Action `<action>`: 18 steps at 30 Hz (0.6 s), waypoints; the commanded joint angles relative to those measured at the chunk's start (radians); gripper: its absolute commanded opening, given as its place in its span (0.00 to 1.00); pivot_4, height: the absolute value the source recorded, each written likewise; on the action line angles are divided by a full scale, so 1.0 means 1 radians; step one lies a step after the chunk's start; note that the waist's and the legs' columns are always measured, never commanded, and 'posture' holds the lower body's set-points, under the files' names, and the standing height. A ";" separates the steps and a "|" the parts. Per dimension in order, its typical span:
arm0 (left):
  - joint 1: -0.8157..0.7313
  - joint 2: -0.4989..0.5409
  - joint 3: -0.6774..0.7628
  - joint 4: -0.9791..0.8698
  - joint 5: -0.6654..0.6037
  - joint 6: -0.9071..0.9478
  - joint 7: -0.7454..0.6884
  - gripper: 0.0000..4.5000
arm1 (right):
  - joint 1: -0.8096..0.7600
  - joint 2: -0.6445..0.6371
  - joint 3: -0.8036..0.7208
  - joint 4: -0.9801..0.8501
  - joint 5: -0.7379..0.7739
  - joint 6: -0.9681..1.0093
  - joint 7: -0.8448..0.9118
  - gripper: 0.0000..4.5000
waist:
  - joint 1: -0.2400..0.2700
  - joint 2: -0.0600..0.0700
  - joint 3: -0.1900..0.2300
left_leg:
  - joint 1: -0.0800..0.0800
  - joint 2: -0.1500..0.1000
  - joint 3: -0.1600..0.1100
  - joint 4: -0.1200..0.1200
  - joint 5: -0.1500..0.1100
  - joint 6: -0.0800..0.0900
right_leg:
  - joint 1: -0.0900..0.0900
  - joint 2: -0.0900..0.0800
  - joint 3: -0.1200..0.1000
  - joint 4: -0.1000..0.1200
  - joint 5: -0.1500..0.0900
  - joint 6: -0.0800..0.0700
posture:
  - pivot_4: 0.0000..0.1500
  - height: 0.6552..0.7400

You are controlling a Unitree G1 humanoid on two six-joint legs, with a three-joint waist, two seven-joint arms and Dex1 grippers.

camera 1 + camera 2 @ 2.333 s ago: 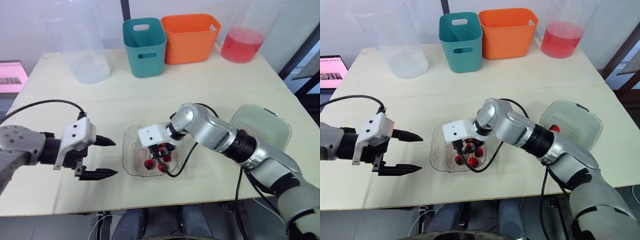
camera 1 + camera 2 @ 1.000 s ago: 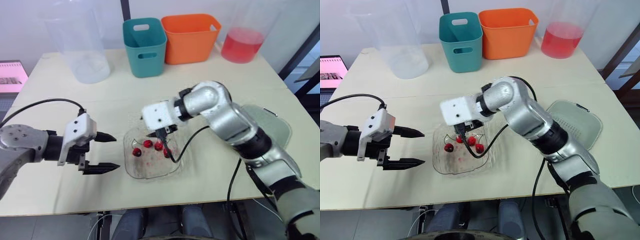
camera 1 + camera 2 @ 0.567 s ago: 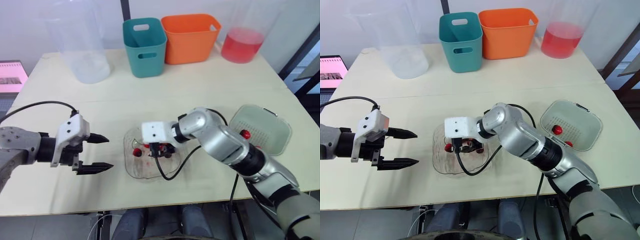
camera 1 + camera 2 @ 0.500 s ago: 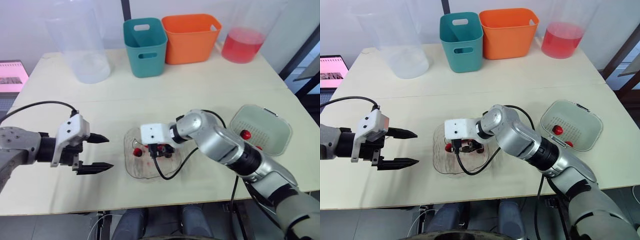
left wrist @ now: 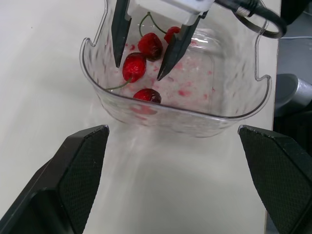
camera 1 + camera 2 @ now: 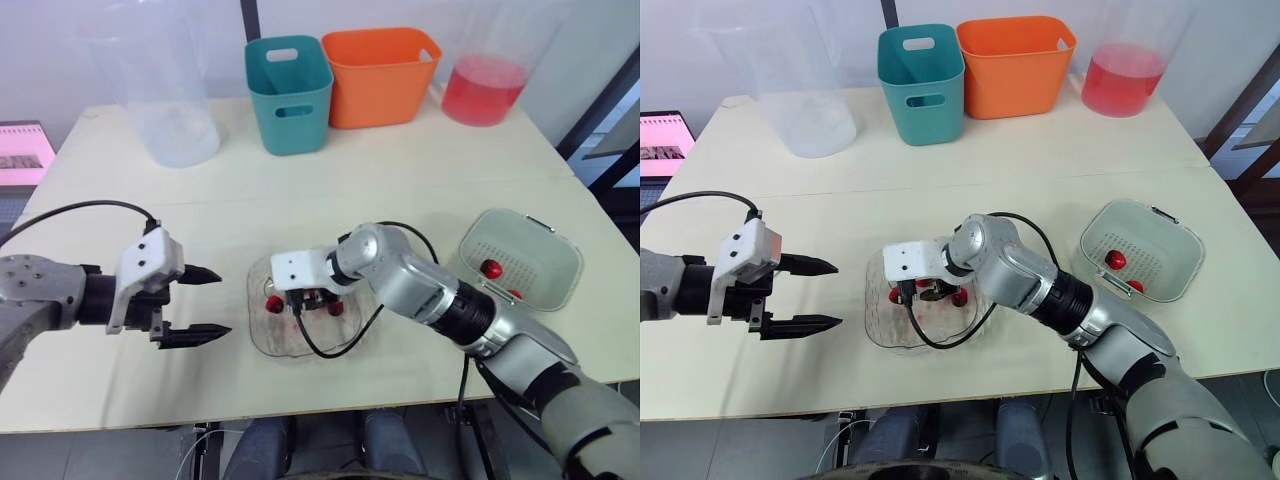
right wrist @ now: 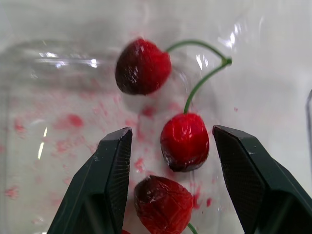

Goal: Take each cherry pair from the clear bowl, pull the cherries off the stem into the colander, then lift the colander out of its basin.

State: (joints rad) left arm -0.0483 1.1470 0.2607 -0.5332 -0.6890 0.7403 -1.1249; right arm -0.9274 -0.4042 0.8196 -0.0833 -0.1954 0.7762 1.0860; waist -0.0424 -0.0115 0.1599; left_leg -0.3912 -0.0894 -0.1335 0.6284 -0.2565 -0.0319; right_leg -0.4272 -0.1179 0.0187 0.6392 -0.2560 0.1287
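Cherry pair (image 7: pixel 184 141): glossy red, green forked stem | clear bowl (image 5: pixel 222 100): dimpled plastic

A bare strip of pale worktop (image 6: pixel 400 190) lies open between the left hand (image 6: pixel 222 302), its fingers spread, and the clear plastic bowl (image 6: pixel 256 320) near the front edge. The right hand (image 7: pixel 170 131) fills the bowl's middle, fingers apart around a cherry, and its black cable (image 6: pixel 328 354) loops over the front rim. The silver right arm (image 6: pixel 440 300) crosses the space between the bowl and the pale perforated colander (image 6: pixel 530 250) by the right edge. Along the back edge stand a tall clear container (image 6: pixel 170 120), a teal bin (image 6: pixel 290 100), an orange bin (image 6: pixel 380 85) and a jug of red liquid (image 6: pixel 483 90).
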 commanded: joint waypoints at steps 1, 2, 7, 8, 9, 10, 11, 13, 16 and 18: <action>-0.006 -0.003 0.023 -0.020 -0.014 -0.001 0.004 1.00 | -0.020 0.013 0.002 -0.008 -0.023 -0.025 0.000 0.43 | -0.001 0.000 0.000 | 0.000 0.000 0.000 0.000 0.000 0.000 | 0.000 0.000 0.000 0.000 0.000 0.000 | 1.00 1.00; -0.010 -0.002 0.021 -0.017 -0.013 -0.002 0.003 1.00 | -0.021 0.012 0.005 -0.007 -0.028 -0.031 0.003 0.33 | -0.001 0.000 0.000 | 0.000 0.000 0.000 0.000 0.000 0.000 | 0.000 0.000 0.000 0.000 0.000 0.000 | 1.00 1.00; -0.030 -0.003 0.009 -0.003 -0.011 -0.007 0.000 1.00 | -0.024 0.009 -0.007 -0.022 -0.052 -0.036 0.001 0.06 | 0.000 0.000 0.000 | 0.000 0.000 0.000 0.000 0.000 0.000 | 0.000 0.000 0.000 0.000 0.000 0.000 | 1.00 1.00; -0.035 -0.002 0.010 0.003 -0.011 -0.007 -0.002 1.00 | -0.026 -0.004 -0.027 -0.046 -0.050 -0.032 0.005 0.06 | 0.000 0.000 0.000 | 0.000 0.000 0.000 0.000 0.000 0.000 | 0.000 0.000 0.000 0.000 0.000 0.000 | 1.00 1.00; -0.041 -0.002 0.013 0.013 -0.013 -0.007 -0.005 1.00 | -0.026 -0.025 -0.053 -0.081 -0.042 -0.023 0.015 0.06 | 0.001 0.000 0.000 | 0.000 0.000 0.000 0.000 0.000 0.000 | 0.000 0.000 0.000 0.000 0.000 0.000 | 1.00 1.00; -0.049 -0.002 0.019 0.023 -0.019 -0.004 -0.007 1.00 | -0.025 -0.048 -0.082 -0.118 -0.031 -0.015 0.023 0.06 | 0.002 0.000 0.000 | 0.000 0.000 0.000 0.000 0.000 0.000 | 0.000 0.000 0.000 0.000 0.000 0.000 | 1.00 1.00; -0.060 -0.003 0.026 0.035 -0.026 0.000 -0.010 1.00 | -0.023 -0.072 -0.112 -0.156 -0.018 -0.008 0.034 0.06 | 0.004 0.000 0.000 | 0.000 0.000 0.000 0.000 0.000 0.000 | 0.000 0.000 0.000 0.000 0.000 0.000 | 1.00 1.00; -0.076 -0.003 0.036 0.051 -0.041 0.008 -0.014 1.00 | -0.018 -0.103 -0.151 -0.207 0.004 0.006 0.047 0.06 | 0.003 0.000 0.000 | 0.000 0.000 0.000 0.000 0.000 0.000 | 0.000 0.000 0.000 0.000 0.000 0.000 | 1.00 1.00; -0.163 -0.026 0.055 0.113 -0.115 0.044 -0.006 1.00 | 0.007 -0.180 -0.303 -0.300 0.073 -0.016 0.062 0.06 | 0.007 0.000 0.000 | 0.000 0.000 0.000 0.000 -0.001 0.001 | 0.000 0.000 -0.001 0.000 0.000 0.000 | 1.00 1.00; -0.246 -0.048 0.055 0.157 -0.167 0.072 0.007 1.00 | 0.030 -0.210 -0.400 -0.341 0.128 -0.075 0.063 0.06 | 0.009 0.000 0.000 | 0.000 0.000 -0.001 0.001 -0.001 0.002 | 0.001 0.000 -0.001 0.000 0.000 0.000 | 1.00 1.00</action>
State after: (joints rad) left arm -0.2501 1.1045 0.2725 -0.3968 -0.8052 0.7977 -1.1266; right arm -0.8963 -0.6063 0.5097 -0.3621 -0.1152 0.7458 1.1460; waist -0.0336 -0.0117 0.1599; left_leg -0.3915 -0.0897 -0.1341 0.6294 -0.2576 -0.0300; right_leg -0.4263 -0.1180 0.0177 0.6388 -0.2559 0.1288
